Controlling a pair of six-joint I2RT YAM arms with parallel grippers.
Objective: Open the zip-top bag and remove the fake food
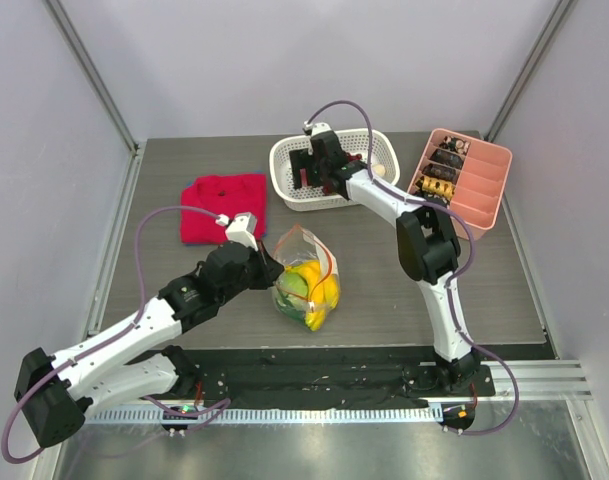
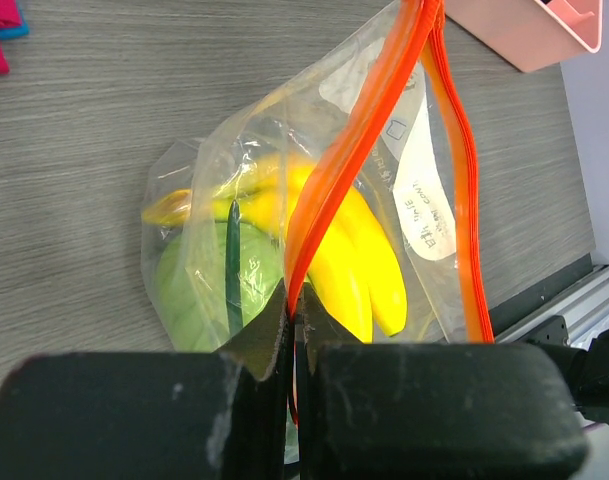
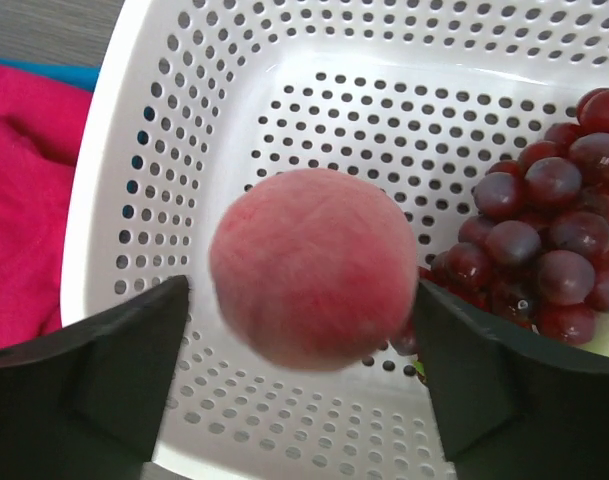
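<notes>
The clear, crinkly zip-top bag is being pinched by the clenched left gripper — a blurred pink-red plastic fruit is being flanked by the spread right gripper, contact unclear.

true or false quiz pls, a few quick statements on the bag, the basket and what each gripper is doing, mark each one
1. The left gripper pinches the zip-top bag at its orange zipper strip. True.
2. The yellow bananas lie in the white basket. False: they are inside the bag.
3. Dark red grapes lie in the basket. True.
4. The right gripper hangs over the pink tray. False: it is over the basket, jaws apart, with the pink-red fruit between them.
</notes>
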